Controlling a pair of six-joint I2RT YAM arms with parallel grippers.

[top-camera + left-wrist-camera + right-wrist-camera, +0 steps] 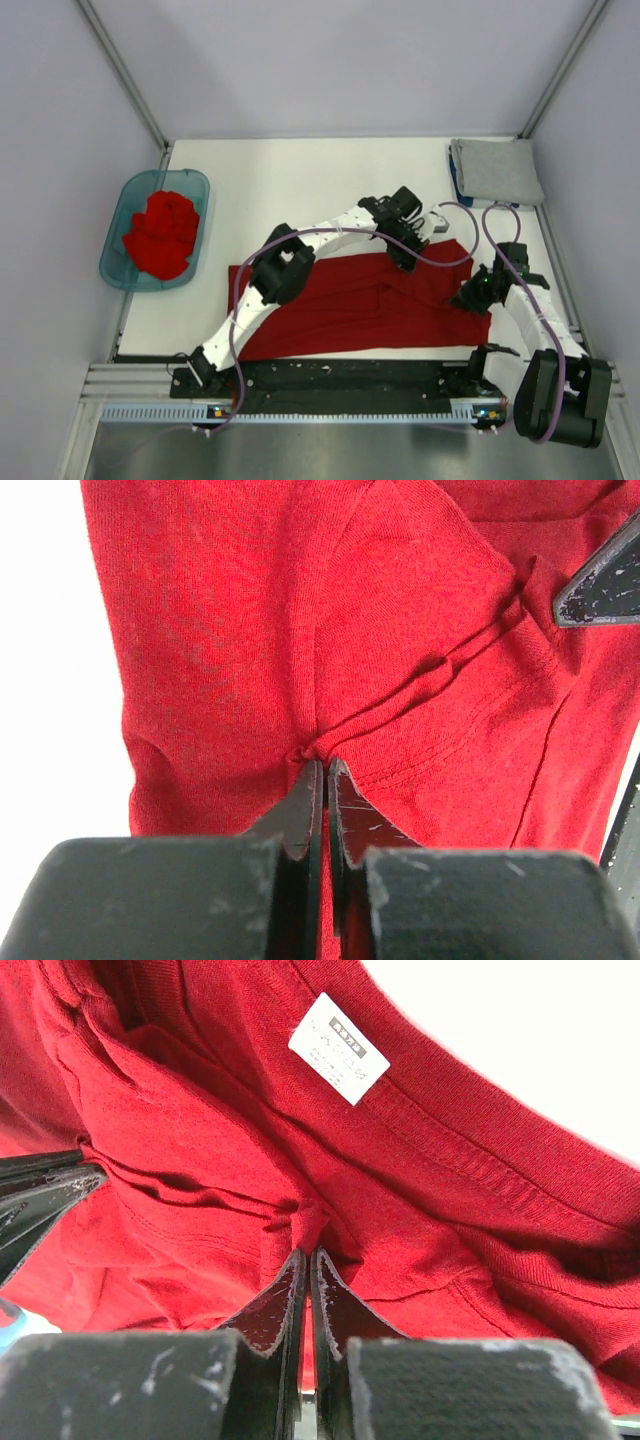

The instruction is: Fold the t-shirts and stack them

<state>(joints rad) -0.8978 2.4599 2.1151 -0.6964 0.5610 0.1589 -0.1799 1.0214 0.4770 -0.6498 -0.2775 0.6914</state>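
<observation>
Two arms work a red t-shirt spread across the near-centre of the table. The left gripper is clenched on a small pucker by the sleeve seam. The right gripper is clamped on a fold below the collar, near the white neck tag. A grey t-shirt lies folded far right; more red shirts sit crumpled in the teal tub, far left. Risk, imo: both pinches are thin & close together, so an uneven pull could slip one grip, bunch the cloth, or clash fingers.
</observation>
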